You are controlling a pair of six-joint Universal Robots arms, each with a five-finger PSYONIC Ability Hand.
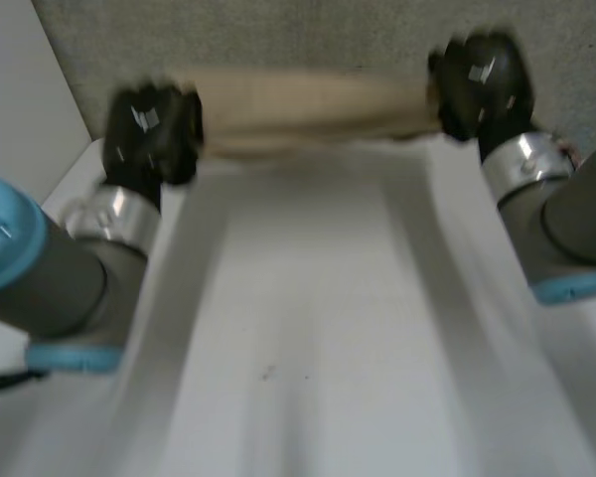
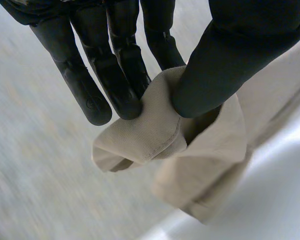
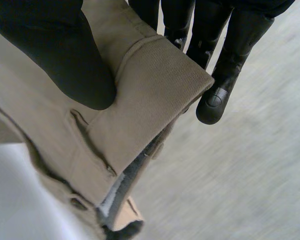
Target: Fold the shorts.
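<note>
**Item:** shorts (image 1: 313, 107), tan, one pair.
**Location:** at the far edge of the table (image 1: 308, 338), strung between my two hands.
**Left hand** (image 1: 151, 134): thumb and fingers pinch a bunched end of the cloth.
**Right hand** (image 1: 480, 84): thumb clamps the opposite end, a flat hemmed band, against the fingers.
**Long axis:** parallel to the far edge, with the ends pointing towards the table's left and right edges.
**Handling, as I judge it:** I should hold both pinches level and equally taut and lay the cloth flat on the table. I let go only once it lies flat, so the fold line lands straight.
</note>
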